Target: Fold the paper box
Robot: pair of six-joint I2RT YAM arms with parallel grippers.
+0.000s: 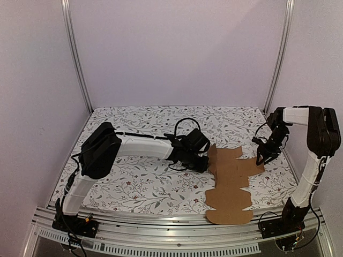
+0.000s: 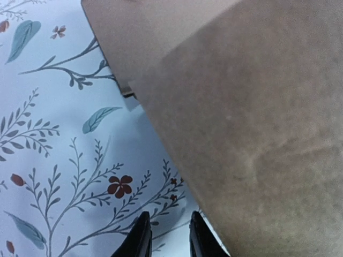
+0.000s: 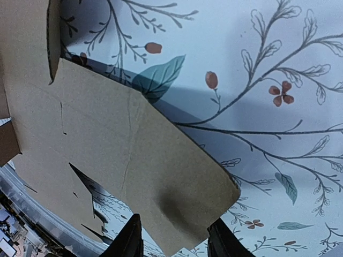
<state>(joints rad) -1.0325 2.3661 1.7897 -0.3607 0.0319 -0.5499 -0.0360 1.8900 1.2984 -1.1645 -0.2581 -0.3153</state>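
The right gripper [image 3: 174,238] is partly open, a rounded flap of the unfolded paper box [image 3: 107,139] lying between its jaws, ungripped; I think it should close squarely there. The left gripper [image 2: 169,235], jaws narrowly apart and empty, is hovering just beside the sheet

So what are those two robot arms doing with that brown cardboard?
They are getting ready to fold the paper box. It lies mostly flat and unfolded on the flowery table, near the front edge. The left end effector is low beside the sheet's left edge, fingers slightly apart and holding nothing. The right end effector is at the right flap, with its open fingers either side of the flap's corner. The left side panel looks partly folded up already.
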